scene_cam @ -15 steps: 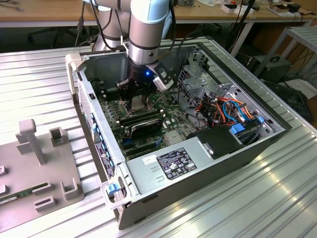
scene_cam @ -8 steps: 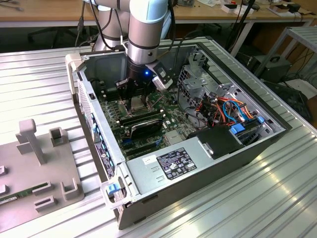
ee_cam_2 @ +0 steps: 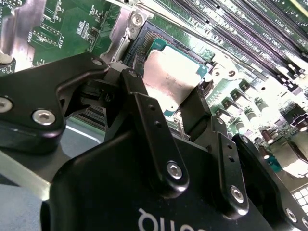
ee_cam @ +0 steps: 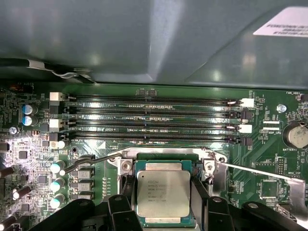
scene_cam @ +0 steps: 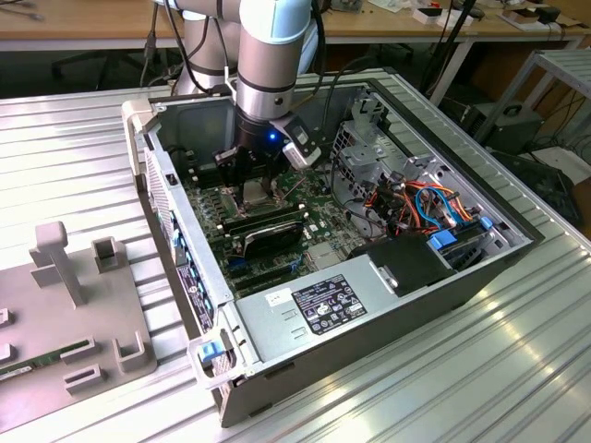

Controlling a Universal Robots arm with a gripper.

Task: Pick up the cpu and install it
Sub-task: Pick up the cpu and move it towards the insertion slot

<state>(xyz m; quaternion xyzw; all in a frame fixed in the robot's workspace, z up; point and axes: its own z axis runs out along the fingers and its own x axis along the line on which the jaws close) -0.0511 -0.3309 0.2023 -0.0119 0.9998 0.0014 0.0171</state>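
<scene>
Fingers [ee_cam: 198, 195] grip cpu [ee_cam: 162, 192] at the motherboard socket [ee_cam: 166, 158].

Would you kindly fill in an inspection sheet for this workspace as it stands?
Surface: ribbed metal table carrying an open computer case.
Job's things: chip at the socket frame on the green board; seated or just above, cannot tell.
Clutter: grey holder tray at the exterior view's left.
End effector: inside the case, shut on the chip's sides.
Cables: orange and blue bundle inside the case.
Surroundings: wooden bench beyond the table.
</scene>
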